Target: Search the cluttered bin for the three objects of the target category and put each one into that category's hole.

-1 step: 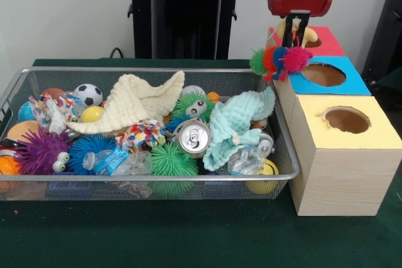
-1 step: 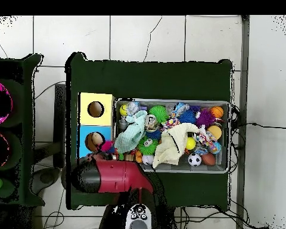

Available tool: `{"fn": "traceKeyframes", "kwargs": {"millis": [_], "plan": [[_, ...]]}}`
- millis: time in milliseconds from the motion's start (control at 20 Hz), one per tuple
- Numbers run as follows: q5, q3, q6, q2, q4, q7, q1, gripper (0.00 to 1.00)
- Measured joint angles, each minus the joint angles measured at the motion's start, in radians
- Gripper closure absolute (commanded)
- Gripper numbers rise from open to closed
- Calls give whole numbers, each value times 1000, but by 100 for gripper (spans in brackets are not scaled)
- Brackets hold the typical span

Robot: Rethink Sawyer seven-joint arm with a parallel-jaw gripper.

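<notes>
got pincer (image 1: 290,43) clamped on fuzzy rainbow toy (image 1: 279,59), hanging over blue box's 9 o'clock edge; I'd nudge toward blue hole (image 1: 323,75) centre before letting go

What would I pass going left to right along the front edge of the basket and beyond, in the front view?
Orange ball → purple spiky ball → blue spiky ball → green spiky ball → can → mint cloth → yellow box.
</notes>
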Motion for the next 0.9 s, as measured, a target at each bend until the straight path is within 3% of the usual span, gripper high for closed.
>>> {"fn": "traceKeyframes", "kwargs": {"millis": [400,900], "plan": [[0,11,-157,8,64,0,-8,100],[17,11,-241,-6,122,0,8,100]]}}
